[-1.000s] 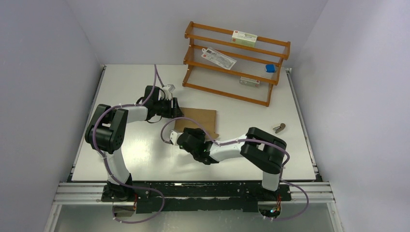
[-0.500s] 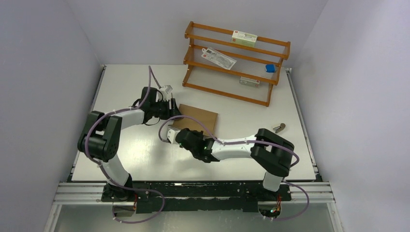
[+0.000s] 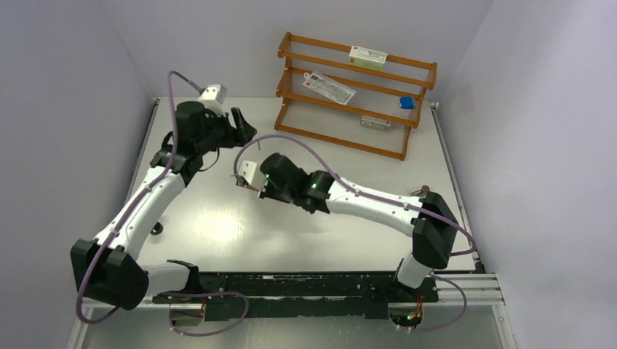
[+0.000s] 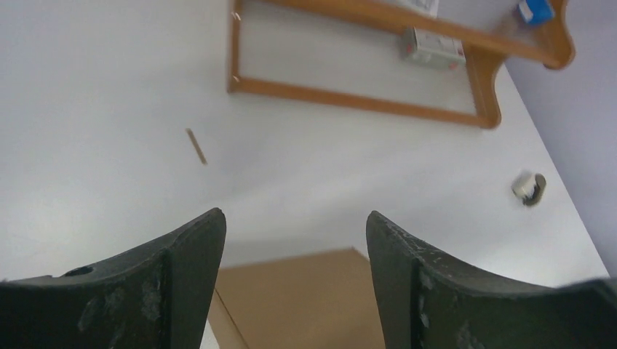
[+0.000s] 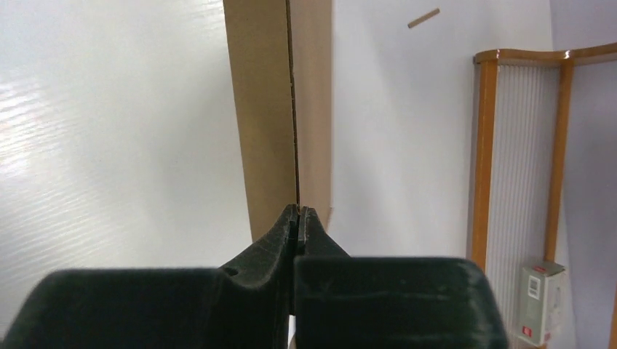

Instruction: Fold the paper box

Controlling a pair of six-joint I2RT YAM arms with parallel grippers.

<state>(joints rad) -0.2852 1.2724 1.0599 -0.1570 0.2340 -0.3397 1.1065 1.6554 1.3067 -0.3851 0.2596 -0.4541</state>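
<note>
The paper box (image 5: 269,109) is plain brown cardboard. In the right wrist view I see it edge-on, two brown faces either side of a dark seam, running straight ahead. My right gripper (image 5: 297,209) is shut on its near edge. From above, that gripper (image 3: 251,187) sits mid-table and the box barely shows. My left gripper (image 3: 246,132) hangs raised at the back left, open with nothing between its fingers. In the left wrist view a brown corner of the box (image 4: 298,298) lies below the left gripper (image 4: 291,215).
A wooden rack (image 3: 356,94) with small cartons and a blue item stands at the back right. A thin brown stick (image 3: 260,157) lies on the white table in front of it. A small grey object (image 3: 419,193) rests near the right edge.
My right gripper closed on the box and raised it from lying flat to edge-on, shifting back and left. My left arm let go, rose and swung toward the back left, its jaws wider.
</note>
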